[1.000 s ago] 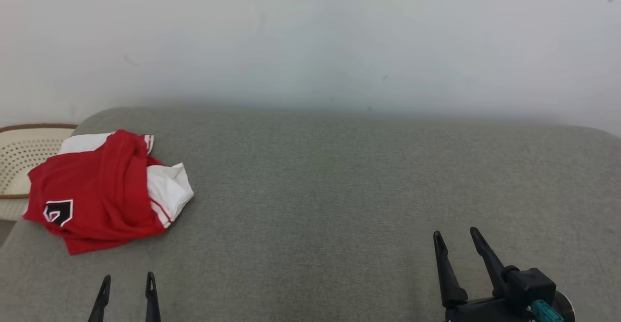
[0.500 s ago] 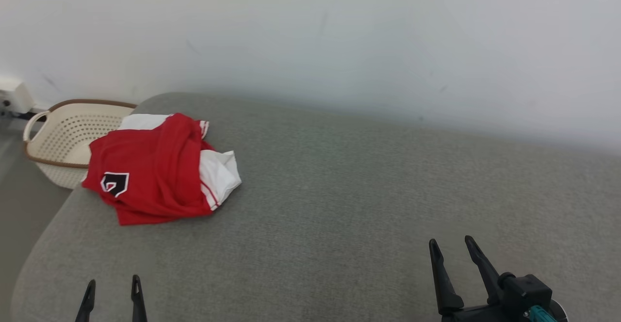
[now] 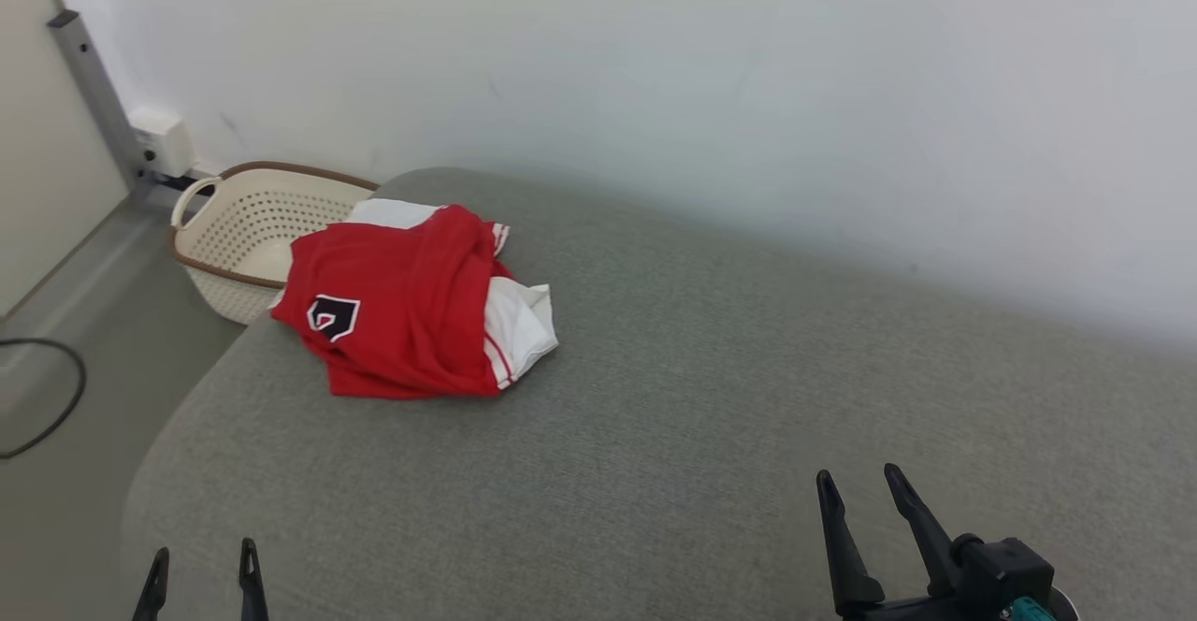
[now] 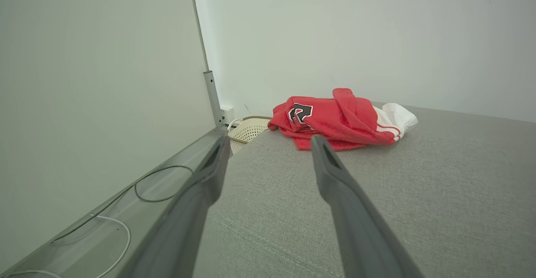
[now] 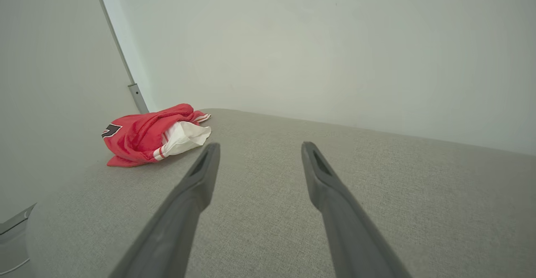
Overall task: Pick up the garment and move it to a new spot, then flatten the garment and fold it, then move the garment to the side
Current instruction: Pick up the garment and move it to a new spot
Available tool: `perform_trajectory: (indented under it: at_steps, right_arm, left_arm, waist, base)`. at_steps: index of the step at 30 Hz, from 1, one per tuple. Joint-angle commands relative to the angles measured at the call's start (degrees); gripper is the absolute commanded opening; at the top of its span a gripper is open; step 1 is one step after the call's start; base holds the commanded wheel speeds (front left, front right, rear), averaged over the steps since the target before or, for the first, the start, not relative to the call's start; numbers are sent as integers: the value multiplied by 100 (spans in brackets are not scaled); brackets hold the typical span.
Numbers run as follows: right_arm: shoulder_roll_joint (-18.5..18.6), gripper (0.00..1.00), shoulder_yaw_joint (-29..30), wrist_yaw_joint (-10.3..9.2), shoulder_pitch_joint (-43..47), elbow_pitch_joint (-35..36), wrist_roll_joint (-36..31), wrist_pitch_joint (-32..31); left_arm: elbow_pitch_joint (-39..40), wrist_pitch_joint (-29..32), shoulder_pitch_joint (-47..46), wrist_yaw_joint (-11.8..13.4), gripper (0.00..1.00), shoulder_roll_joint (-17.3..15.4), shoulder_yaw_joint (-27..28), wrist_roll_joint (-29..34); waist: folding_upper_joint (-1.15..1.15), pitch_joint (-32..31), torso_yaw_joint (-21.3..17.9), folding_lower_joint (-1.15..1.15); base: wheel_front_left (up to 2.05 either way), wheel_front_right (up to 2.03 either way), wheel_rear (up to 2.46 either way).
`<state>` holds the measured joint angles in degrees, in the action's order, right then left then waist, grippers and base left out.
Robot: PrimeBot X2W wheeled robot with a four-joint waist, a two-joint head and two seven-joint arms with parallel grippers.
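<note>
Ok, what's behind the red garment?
A cream perforated basket with a brown rim sits just behind the garment, beyond the cushion. The garment hides part of it.

The left pincer (image 3: 203, 567) sits at seven o'clock in the head view, fingers parted and pointing to twelve. The right pincer (image 3: 858, 495), at five o'clock, is also spread, its fingers leaning toward eleven.

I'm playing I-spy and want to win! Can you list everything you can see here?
jersey: 1, red and white with a black badge, crumpled at the seat's far left end
laundry basket: 1, cream with a brown rim, just past that end
upholstered seat: 1, grey, filling the middle
black cable: 1, looped on the floor, left
wall box: 1, white, low on the wall
left gripper: 1, dark, open, lower left
right gripper: 1, dark, open, lower right
</note>
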<state>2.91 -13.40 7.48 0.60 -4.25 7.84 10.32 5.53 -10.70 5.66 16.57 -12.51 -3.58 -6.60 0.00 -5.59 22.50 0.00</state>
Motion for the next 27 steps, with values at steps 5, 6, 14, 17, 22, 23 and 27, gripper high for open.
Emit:
perform_trajectory:
  at_steps: [5,6,14,17,22,23,27]
  right_arm:
    - [-6,100,-110,2,-64,-45,52,45]
    - [-5,100,-132,2,-85,-59,52,46]
    - [-5,100,-211,2,-213,-169,65,82]
    - [-5,100,-226,2,-219,-191,75,85]
    - [-5,100,-219,2,-179,-218,94,98]
    - [-5,100,-207,2,-162,-222,98,91]
    - [-4,100,-146,2,-109,-222,114,93]
  left_arm:
    - [104,26,138,66,100,-72,79,-32]
    - [120,23,158,75,100,-76,95,-42]
    - [203,-6,213,147,100,-85,140,-78]
    - [214,-1,213,156,100,-92,132,-88]
    - [203,-13,67,46,100,-99,33,-145]
    - [185,-4,15,5,100,-105,4,-165]
    - [105,14,-271,-164,100,-115,-77,-295]
  waist:
    - [0,-33,264,0]
    - [0,-24,274,0]
    - [0,30,328,0]
    - [0,32,331,0]
    - [0,14,304,0]
    - [0,6,293,0]
    - [0,-26,220,0]
  base:
    - [0,0,0]
    - [0,0,0]
    - [0,0,0]
    - [0,0,0]
    - [0,0,0]
    - [0,0,0]
    - [0,0,0]
